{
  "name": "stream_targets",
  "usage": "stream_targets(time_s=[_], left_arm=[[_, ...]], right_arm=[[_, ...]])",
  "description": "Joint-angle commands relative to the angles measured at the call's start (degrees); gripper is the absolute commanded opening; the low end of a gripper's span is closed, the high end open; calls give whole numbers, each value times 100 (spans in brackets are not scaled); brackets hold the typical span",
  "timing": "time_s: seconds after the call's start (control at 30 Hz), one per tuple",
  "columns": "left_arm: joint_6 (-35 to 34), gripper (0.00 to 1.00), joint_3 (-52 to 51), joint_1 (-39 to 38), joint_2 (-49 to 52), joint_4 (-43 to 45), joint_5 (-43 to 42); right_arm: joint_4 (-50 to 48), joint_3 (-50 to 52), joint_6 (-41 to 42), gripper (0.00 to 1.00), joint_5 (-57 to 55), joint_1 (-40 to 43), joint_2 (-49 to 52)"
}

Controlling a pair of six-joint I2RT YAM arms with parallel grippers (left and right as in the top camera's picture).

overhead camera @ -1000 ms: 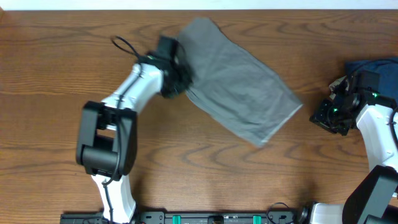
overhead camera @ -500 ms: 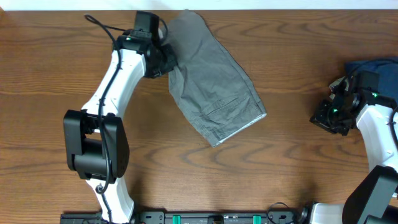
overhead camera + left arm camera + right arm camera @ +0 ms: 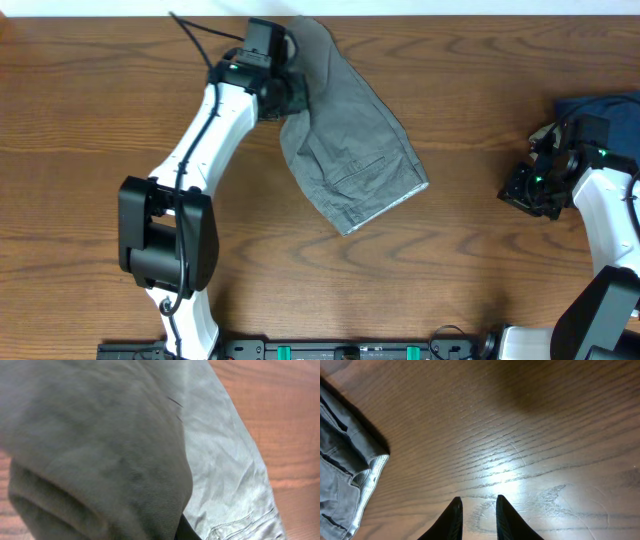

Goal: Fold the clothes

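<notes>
Grey shorts (image 3: 350, 150) lie slanted on the wooden table, from the far edge down toward the middle. My left gripper (image 3: 285, 95) sits on their upper left edge and is shut on a bunch of the cloth. In the left wrist view the grey fabric (image 3: 100, 450) drapes over the camera and hides the fingers; a paler part with a seam lies below. My right gripper (image 3: 520, 190) rests low over bare wood at the right, jaws nearly together and empty (image 3: 476, 502). The shorts' waistband shows at the left of the right wrist view (image 3: 340, 460).
A dark blue garment (image 3: 600, 105) lies at the far right edge, behind my right arm. The table's far edge runs just above the shorts. Bare wood (image 3: 470, 260) spreads between the shorts and my right gripper.
My left gripper pulled the shorts up and left, so they now look shorter and more bunched, then shifted slightly right. The right arm has not moved.
</notes>
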State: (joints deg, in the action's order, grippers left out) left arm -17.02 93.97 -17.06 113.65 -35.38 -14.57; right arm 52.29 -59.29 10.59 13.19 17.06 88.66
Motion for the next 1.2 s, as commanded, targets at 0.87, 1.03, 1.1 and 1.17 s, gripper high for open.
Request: stream_targets(time_s=[0.87, 1.03, 1.1, 1.17], left_arm=[[968, 6, 11, -1126, -125, 481, 407], [894, 6, 13, -529, -127, 483, 911], [879, 6, 13, -175, -131, 557, 1084], [876, 6, 13, 208, -131, 734, 1137]], right_arm=[[-247, -33, -553, 20, 605, -282, -26], [-164, -33, -553, 19, 431, -282, -26], [-142, -33, -555, 19, 361, -282, -26], [-109, -33, -555, 19, 319, -282, -26]])
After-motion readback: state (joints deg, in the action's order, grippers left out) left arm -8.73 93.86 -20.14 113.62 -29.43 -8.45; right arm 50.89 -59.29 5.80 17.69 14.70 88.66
